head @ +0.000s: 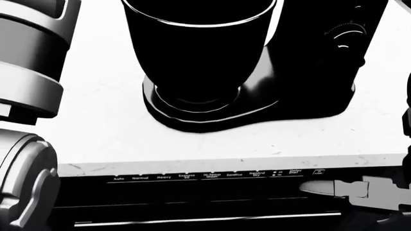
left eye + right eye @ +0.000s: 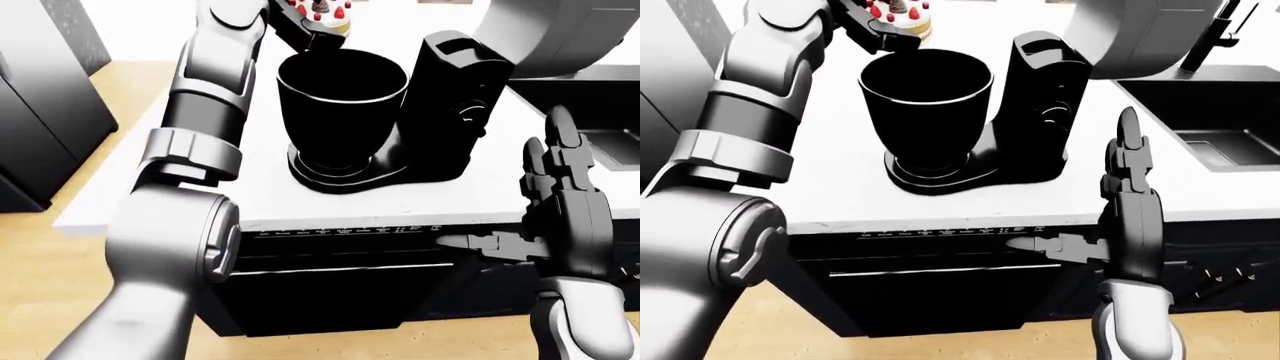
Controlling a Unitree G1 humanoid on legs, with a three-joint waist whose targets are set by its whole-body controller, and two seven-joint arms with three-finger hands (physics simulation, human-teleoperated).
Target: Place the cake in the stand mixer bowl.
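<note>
Two robot hands show. We see the left robot hand (image 2: 872, 28) gripping the cake (image 2: 902, 15) just above the far rim of the stand mixer bowl (image 2: 927, 112), which sits near the worktop's (image 2: 830, 180) near edge. Our right robot hand (image 2: 1128, 217) hangs spread wide beside the dishwasher panel (image 2: 940, 234).

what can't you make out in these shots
- Cake: cut off by the top edge in both eye views; absent from the head view.
- Left hand: its grip on the cake is partly cropped, so closure is unclear.
- Bowl inside: solid black, contents unreadable.
- Dishwasher labels: too small in the eye views.
- Right hand: nearly out of the head view.
</note>
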